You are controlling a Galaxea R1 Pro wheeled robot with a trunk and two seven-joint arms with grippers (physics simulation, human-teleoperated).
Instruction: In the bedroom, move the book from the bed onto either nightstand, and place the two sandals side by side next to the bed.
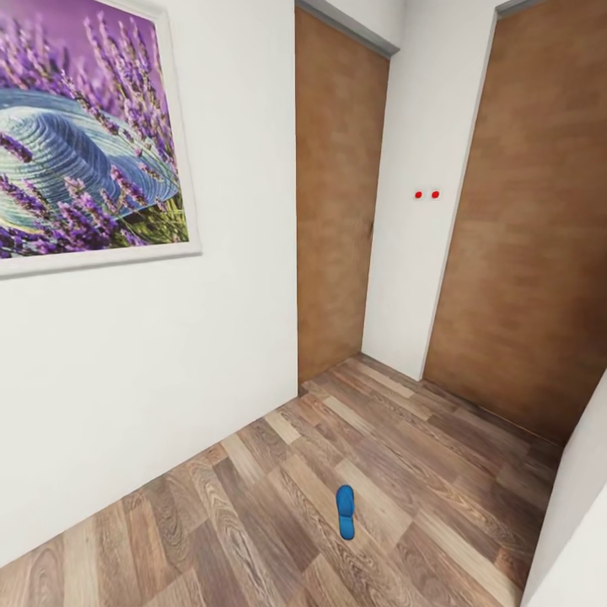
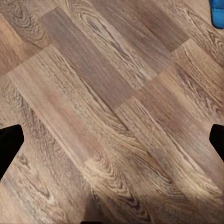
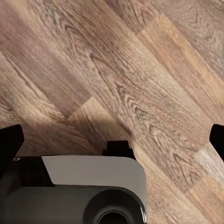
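one blue sandal (image 1: 345,511) is lying alone on the wood plank floor (image 1: 253,506), well out from the white wall (image 1: 126,362), toe pointing roughly toward the doors. the left wrist view is catching a blue edge of a sandal (image 2: 217,13) at the corner of its frame, so the left arm is hanging near it but not over it. judgement: the task is looking barely started or at an early travel stage. this sandal is not paired with another and no bed is beside it; book, bed and nightstand are yet to be dealt with, as far as these views are telling.

left gripper (image 2: 112,140): dark fingertips (image 2: 9,144) are showing at both side edges of its view, well apart, nothing between them but floor, so the jaws are standing spread and empty. right gripper (image 3: 112,140): same picture, tips at the far edges, jaws spread, holding nothing; a grey and black part of the robot's body (image 3: 79,191) is sitting below it.

room: light multi-tone planks running diagonally, white walls, two tan wooden doors (image 1: 337,194) meeting at a narrow white corner, two small red dots (image 1: 426,195) on that corner wall, a purple lavender painting (image 1: 84,135) in a white frame.
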